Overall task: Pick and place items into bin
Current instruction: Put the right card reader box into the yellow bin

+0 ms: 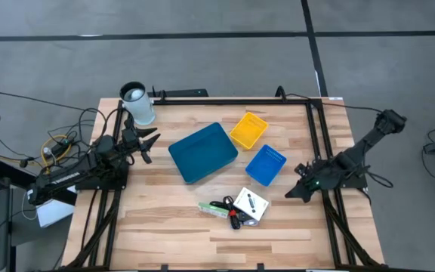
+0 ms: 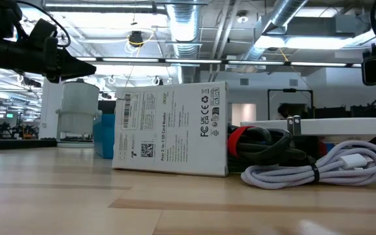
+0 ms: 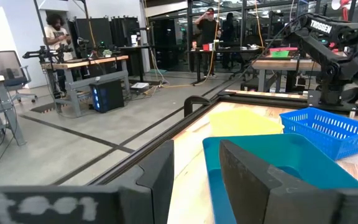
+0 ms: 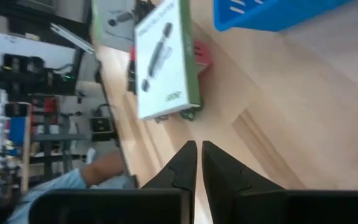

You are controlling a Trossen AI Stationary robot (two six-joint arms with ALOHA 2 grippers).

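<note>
Overhead, the packet (image 1: pixel 251 204) lies flat; wrist views show the left gripper (image 3: pixel 196 163) parted, right gripper (image 4: pixel 199 163) clenched empty.

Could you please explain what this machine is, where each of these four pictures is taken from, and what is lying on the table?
These are two dark robot arms at a wooden table. One picture looks straight down, one looks level across the tabletop, and two come from cameras on the arms' wrists. The left end effector waits open near a white cylinder; the right end effector is shut and empty at the table's right edge. On the table lie a large teal tray, a yellow bin, a blue bin and a small pile of items: a white packet, a green-sided white box and black and red pieces. Nothing is held.
</note>
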